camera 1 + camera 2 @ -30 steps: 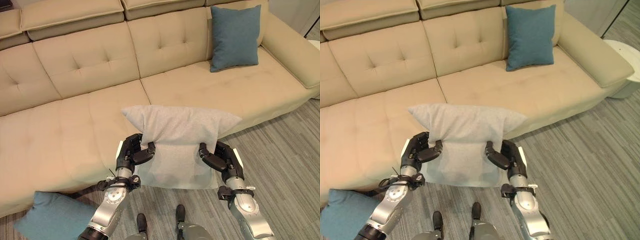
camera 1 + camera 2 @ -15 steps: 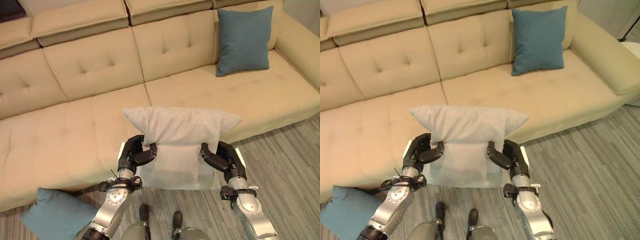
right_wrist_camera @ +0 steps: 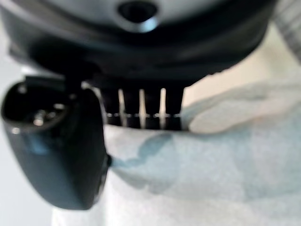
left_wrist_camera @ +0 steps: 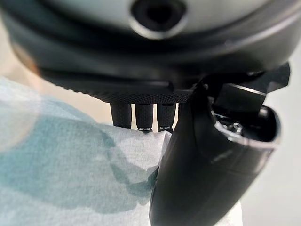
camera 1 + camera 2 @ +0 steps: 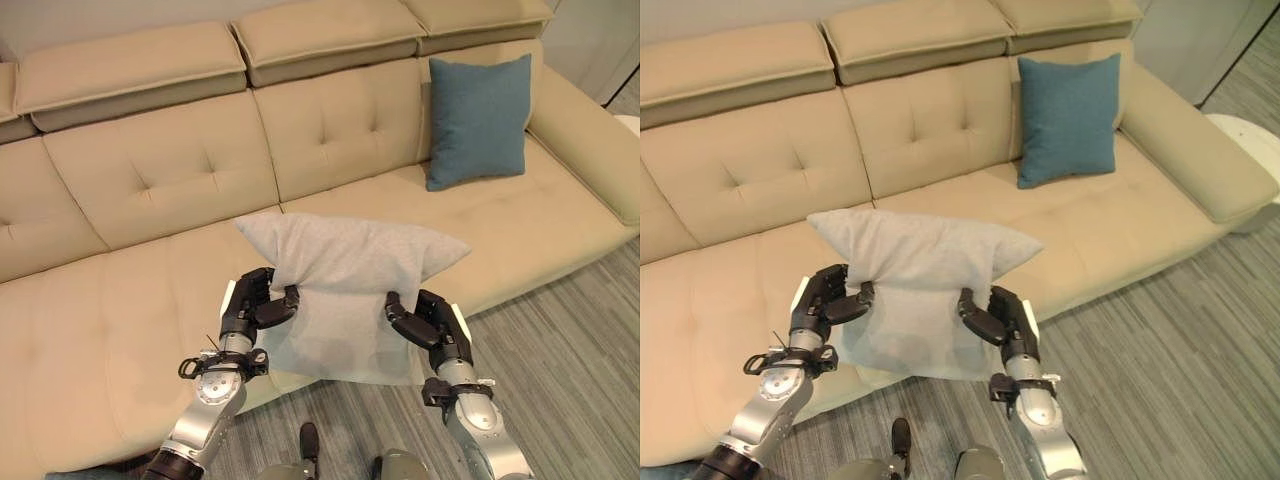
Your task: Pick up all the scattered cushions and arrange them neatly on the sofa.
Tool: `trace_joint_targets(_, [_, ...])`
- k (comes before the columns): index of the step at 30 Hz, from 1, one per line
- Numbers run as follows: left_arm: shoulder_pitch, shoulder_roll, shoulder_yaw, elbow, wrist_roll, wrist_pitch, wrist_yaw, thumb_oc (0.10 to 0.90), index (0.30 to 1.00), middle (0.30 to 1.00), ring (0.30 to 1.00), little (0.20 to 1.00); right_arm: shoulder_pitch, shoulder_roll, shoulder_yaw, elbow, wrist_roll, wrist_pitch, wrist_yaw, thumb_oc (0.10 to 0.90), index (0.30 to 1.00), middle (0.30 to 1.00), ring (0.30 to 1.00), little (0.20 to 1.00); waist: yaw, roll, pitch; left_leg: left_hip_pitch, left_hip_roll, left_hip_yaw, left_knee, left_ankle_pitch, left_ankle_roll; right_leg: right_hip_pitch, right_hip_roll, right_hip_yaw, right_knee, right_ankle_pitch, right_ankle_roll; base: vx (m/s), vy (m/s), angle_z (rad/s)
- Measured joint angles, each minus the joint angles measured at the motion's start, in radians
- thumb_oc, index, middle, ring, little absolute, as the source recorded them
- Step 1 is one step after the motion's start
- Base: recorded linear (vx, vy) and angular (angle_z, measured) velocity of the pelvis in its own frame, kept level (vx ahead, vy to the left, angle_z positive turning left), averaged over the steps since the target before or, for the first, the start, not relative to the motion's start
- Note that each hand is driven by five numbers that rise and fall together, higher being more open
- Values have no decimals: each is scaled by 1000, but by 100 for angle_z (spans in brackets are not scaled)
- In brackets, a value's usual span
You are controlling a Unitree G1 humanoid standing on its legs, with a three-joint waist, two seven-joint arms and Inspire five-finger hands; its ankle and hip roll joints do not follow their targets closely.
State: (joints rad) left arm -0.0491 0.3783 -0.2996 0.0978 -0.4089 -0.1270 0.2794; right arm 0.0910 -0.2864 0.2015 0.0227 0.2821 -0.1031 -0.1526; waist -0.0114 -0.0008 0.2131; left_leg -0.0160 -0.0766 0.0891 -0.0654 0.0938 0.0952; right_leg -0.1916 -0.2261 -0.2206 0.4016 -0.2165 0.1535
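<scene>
While the left hand (image 5: 252,303) pinches one side of the grey cushion (image 5: 345,290) between curled fingers and thumb, the right hand (image 5: 430,327) clamps the opposite side the same way, so the cushion hangs between them just in front of the sofa (image 5: 150,190) seat edge. Its soft woven cover bunches at both grips, upper corners flaring outward. A blue square cushion (image 5: 477,120) leans upright against the tufted beige backrest near the sofa's right arm

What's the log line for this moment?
grey cushion: held over sofa | left hand, right hand: gripping | blue cushion: on sofa
</scene>
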Motion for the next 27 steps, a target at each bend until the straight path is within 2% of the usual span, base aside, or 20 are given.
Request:
trace_joint_targets(1, [0,2,5,1,0,0,0,400,300,300,300,300,-7,1,4,1,0,1,1,400,300,300,300,300,1,-2,0,1,0,-1,-1,-1,0,-10,1,4,-36,14,-2,250,-121,4])
trace_joint_targets(3, [-1,-8,18,6,-1,0,0,400,300,300,300,300,-22,-2,6,1,-2,3,7,400,300,300,300,300,-1,-1,1,2,12,-24,-11,-12,-8,-68,35,53,-138,79,4,198,-103,11])
trace_joint_targets(4, [-1,-13,19,14,-1,0,0,400,300,300,300,300,-21,-3,6,1,-3,4,9,400,300,300,300,300,-3,-2,1,3,16,-29,-11,-14,-12,-84,55,92,-190,121,12,140,-91,27])
trace_joint_targets(5, [0,-17,19,18,-1,1,0,400,300,300,300,300,-20,-5,3,3,-3,4,4,400,300,300,300,300,-13,-11,3,12,11,-46,-14,-23,-25,-93,63,107,-262,191,10,208,-142,35])
trace_joint_targets(6, [2,-19,16,19,-1,1,0,400,300,300,300,300,-19,-8,3,4,-4,5,0,400,300,300,300,300,-17,-19,3,19,7,-56,-14,-27,-32,-91,68,123,-300,224,9,230,-144,45])
trace_joint_targets(7, [6,-17,11,18,-1,1,0,400,300,300,300,300,-16,-9,0,4,-4,5,-3,400,300,300,300,300,-25,-31,5,32,0,-63,-16,-28,-34,-73,66,121,-350,262,-2,254,-168,45])
trace_joint_targets(8, [21,-23,8,17,-1,1,0,400,300,300,300,300,-11,-12,-2,8,-6,5,-3,400,300,300,300,300,-28,-46,3,57,-12,-87,-23,-50,-52,-49,60,118,-372,327,-33,340,-251,47])
trace_joint_targets(9, [42,-37,4,13,-1,1,0,400,300,300,300,300,-5,-20,-4,15,-6,6,-3,400,300,300,300,300,-34,-37,-2,69,3,-100,-19,-61,-70,-36,74,115,-373,384,-51,250,-200,35])
trace_joint_targets(12, [56,-65,1,10,-1,1,-4,400,300,300,300,300,-4,-55,-6,16,-5,7,-3,400,300,300,300,300,-34,-4,-2,46,76,-130,34,-105,-124,-1,137,59,-391,360,-90,187,-191,28])
trace_joint_targets(13, [51,-69,-3,11,-1,2,-5,400,300,300,300,300,-5,-58,-12,16,-5,7,-2,400,300,300,300,300,-37,-4,-2,39,89,-133,59,-108,-132,11,149,37,-399,361,-107,121,-185,54])
trace_joint_targets(14, [41,-72,-14,12,-2,2,-11,400,300,300,300,300,-5,-67,-29,16,-2,7,-3,400,300,300,300,300,-36,-11,2,-9,96,-134,154,-116,-152,22,157,26,-405,340,-124,74,-163,52])
trace_joint_targets(15, [36,-72,-18,11,-2,2,-12,400,300,300,300,300,-6,-59,-37,14,-1,7,-3,400,300,300,300,300,-38,-25,5,-52,89,-130,234,-126,-159,26,147,15,-407,346,-136,70,-154,51])
trace_joint_targets(16, [43,-80,-17,11,-5,2,-11,400,300,300,300,300,-13,-71,-37,11,-1,7,-3,400,300,300,300,300,-28,-28,9,-107,89,-123,359,-120,-168,44,149,2,-404,337,-163,101,-147,27])
trace_joint_targets(17, [46,-82,-17,11,-6,2,-11,400,300,300,300,300,-13,-74,-36,11,-1,7,-3,400,300,300,300,300,-24,-28,11,-126,94,-122,401,-117,-177,59,150,-4,-406,318,-165,132,-122,28])
trace_joint_targets(18, [46,-84,-16,11,-6,2,-10,400,300,300,300,300,-12,-69,-35,10,0,7,-3,400,300,300,300,300,-29,-27,11,-134,100,-109,444,-120,-179,75,151,-25,-414,319,-169,155,-77,35])
trace_joint_targets(19, [42,-87,-14,11,-6,2,-11,400,300,300,300,300,-10,-69,-35,10,3,7,-3,400,300,300,300,300,-30,-28,13,-151,113,-54,458,-129,-179,103,154,-47,-428,301,-184,169,-55,41])
trace_joint_targets(21, [40,-89,-14,8,-6,1,-11,400,300,300,300,300,-10,-70,-38,9,8,7,-4,400,300,300,300,300,-32,-26,13,-165,112,-35,439,-132,-174,115,160,-56,-439,284,-193,147,-19,38])
trace_joint_targets(24, [32,-92,-16,10,-5,3,-13,400,300,300,300,300,-9,-67,-44,8,9,7,-6,400,300,300,300,300,-36,-31,19,-209,112,25,300,-135,-166,130,170,-112,-465,285,-193,193,20,43])
trace_joint_targets(26, [29,-94,-21,13,-5,4,-14,400,300,300,300,300,-9,-61,-49,10,8,7,-15,400,300,300,300,300,-32,-32,23,-240,124,77,246,-118,-181,154,180,-127,-491,272,-182,297,110,37])
trace_joint_targets(27, [29,-95,-21,13,-6,3,-13,400,300,300,300,300,-12,-57,-50,10,8,7,-19,400,300,300,300,300,-20,-26,26,-249,134,77,215,-102,-174,163,193,-128,-492,267,-175,240,130,9])
